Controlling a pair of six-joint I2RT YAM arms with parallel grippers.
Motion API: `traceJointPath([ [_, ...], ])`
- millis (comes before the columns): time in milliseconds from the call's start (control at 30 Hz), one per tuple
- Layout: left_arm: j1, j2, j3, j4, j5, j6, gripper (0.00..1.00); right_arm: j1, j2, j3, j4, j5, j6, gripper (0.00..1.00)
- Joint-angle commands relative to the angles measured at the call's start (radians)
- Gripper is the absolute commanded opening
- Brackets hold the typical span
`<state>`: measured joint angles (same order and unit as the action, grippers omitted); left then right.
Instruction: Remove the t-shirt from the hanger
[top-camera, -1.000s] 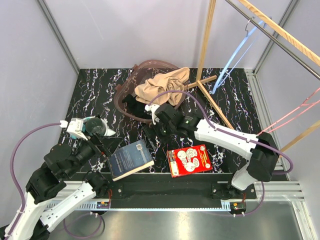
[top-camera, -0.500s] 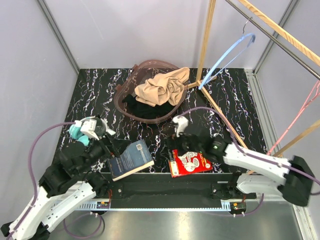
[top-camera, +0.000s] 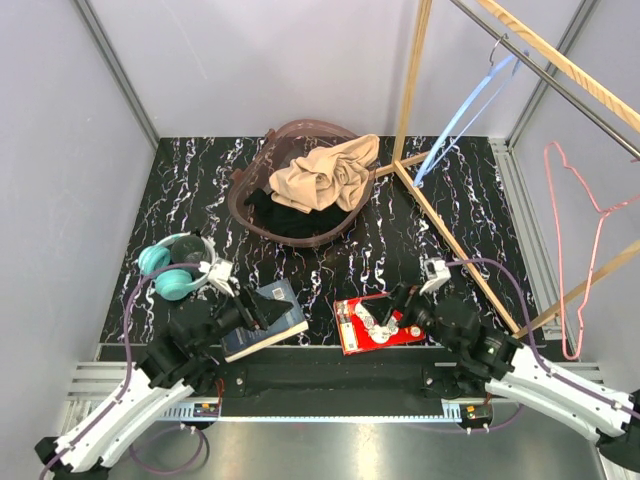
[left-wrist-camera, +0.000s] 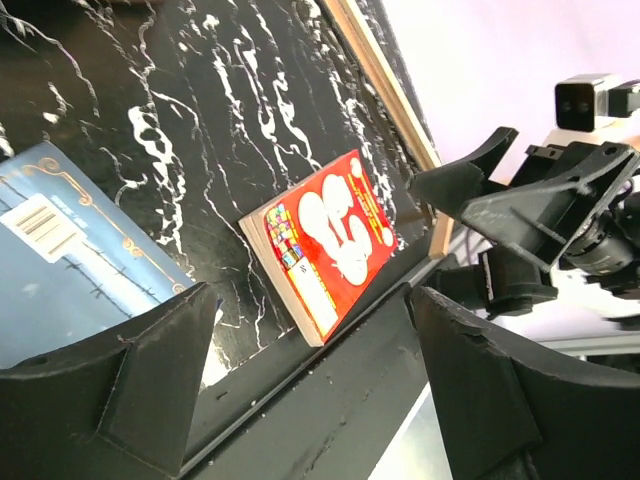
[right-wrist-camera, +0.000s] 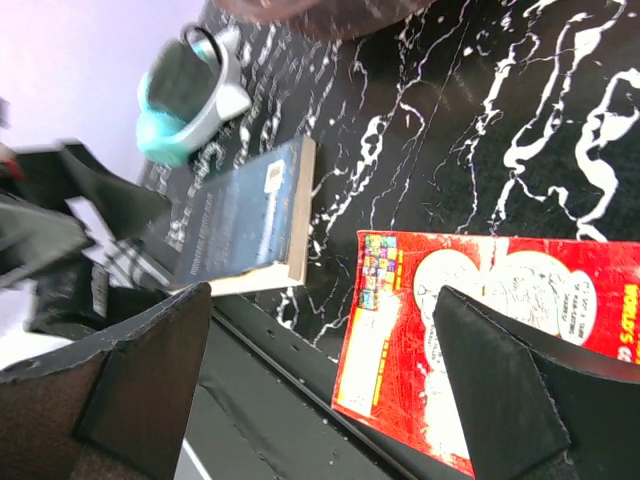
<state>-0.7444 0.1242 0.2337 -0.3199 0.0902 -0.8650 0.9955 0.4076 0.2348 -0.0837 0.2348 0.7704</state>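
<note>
We judge this a robotics laboratory test cell. Plain panel walls (top-camera: 300, 60) on aluminium posts (top-camera: 117, 70) enclose a marble-patterned table (top-camera: 200, 190). A left arm (top-camera: 110, 430) and a right arm (top-camera: 560, 385) are bolted to a mounting bar (top-camera: 330, 380) at 6 o'clock, trailing purple cable (top-camera: 128, 325). A wooden garment rack (top-camera: 412, 80) stands at 1 o'clock.

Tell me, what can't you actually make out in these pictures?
- Dark cloth in the basket, top view: the beige t-shirt lies over most of it, so I cannot tell what it is.
- Red book, right wrist view: the right edge cuts off its cover, and the right arm's finger covers a corner.
- Blue book, left wrist view: cut by the left edge, with its lower part behind the left arm's finger.
- Pink hanger, top view: too thin to tell what its hook hangs on.
</note>
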Motion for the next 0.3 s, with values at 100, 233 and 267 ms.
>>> traceJointPath([
  [100, 0.002, -0.27, -0.167, 0.127, 0.048, -0.063, 0.83, 0.003, -0.278, -0.075, -0.099, 0.095, 0.099, 1.0],
  [233, 0.002, -0.233, -0.175, 0.143, 0.092, -0.034, 0.82, 0.002, -0.375, -0.103, -0.106, 0.078, 0.122, 0.99],
  [267, 0.002, -0.233, -0.174, 0.166, 0.103, -0.035, 0.82, 0.002, -0.383, -0.1, -0.105, 0.034, 0.121, 1.0],
])
